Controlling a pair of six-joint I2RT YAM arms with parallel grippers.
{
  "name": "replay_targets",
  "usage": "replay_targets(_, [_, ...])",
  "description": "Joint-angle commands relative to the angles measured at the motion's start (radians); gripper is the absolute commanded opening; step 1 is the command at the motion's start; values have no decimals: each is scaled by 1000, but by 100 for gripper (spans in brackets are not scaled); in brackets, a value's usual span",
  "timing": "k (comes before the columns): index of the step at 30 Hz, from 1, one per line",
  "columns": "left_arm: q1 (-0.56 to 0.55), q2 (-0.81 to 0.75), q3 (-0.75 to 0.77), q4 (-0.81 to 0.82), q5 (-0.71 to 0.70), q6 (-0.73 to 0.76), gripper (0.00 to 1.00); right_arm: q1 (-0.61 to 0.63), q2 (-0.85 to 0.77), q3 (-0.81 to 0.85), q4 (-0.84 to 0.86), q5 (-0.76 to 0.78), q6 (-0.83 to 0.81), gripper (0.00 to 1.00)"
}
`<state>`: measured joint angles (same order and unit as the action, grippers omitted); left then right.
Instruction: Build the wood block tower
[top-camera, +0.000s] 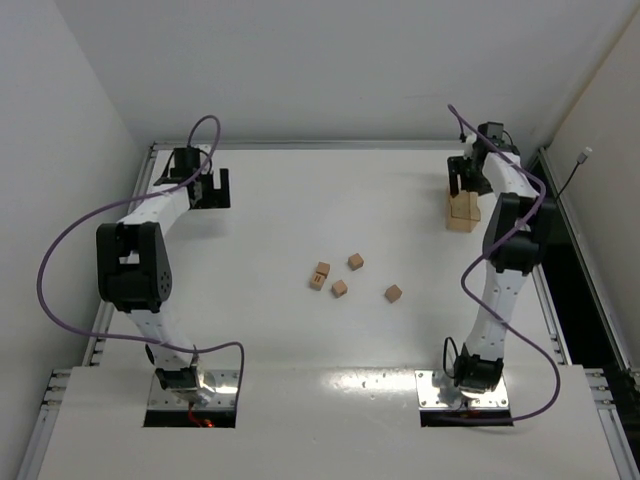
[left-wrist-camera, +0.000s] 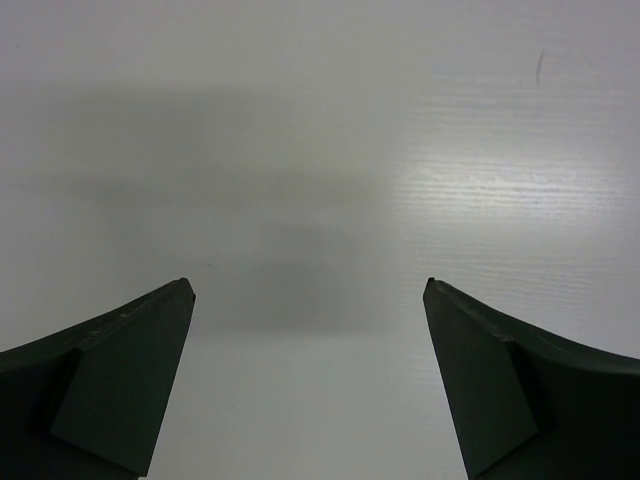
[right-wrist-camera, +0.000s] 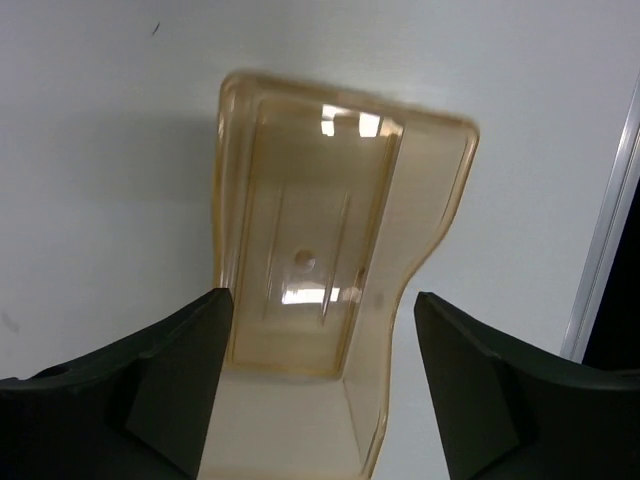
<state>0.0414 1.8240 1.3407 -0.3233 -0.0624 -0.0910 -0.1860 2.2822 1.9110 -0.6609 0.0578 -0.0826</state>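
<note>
Note five wood blocks, small matte tan cubes, lying loose and unstacked near the middle of the white table, one bearing dark marks on its top face. Find the right gripper at the far right of the table with its dark wedge-shaped fingers spread, straddling a glossy translucent amber container with rounded corners, a gap showing beside the right finger. Record the left gripper released too, jaws wide over bare, faintly grained white surface at the far left.
</note>
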Motion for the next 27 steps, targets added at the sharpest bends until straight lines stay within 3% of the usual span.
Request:
replay_targets(1, [-27, -95, -52, 13, 13, -7, 99, 16, -260, -91, 64, -76, -11, 73])
replay_targets(5, [-95, -182, -124, 24, 39, 53, 99, 62, -455, -207, 75, -170, -11, 84])
replay_targets(9, [-254, -238, -153, 4, 70, 128, 99, 123, -572, -354, 35, -285, -83, 97])
replay_targets(14, [-405, -249, -141, -23, 151, 163, 99, 224, -636, -584, 4, -371, -167, 92])
replay_targets(17, [-511, -209, -108, -43, 180, 215, 99, 276, -659, -659, 46, -302, -155, 89])
replay_targets(22, [-641, -74, 27, -77, 180, 286, 99, 231, -636, -661, 81, -107, -60, 86])
replay_targets(27, [-687, 84, 227, -148, 190, 336, 99, 166, -609, -610, 26, -78, -36, 83])
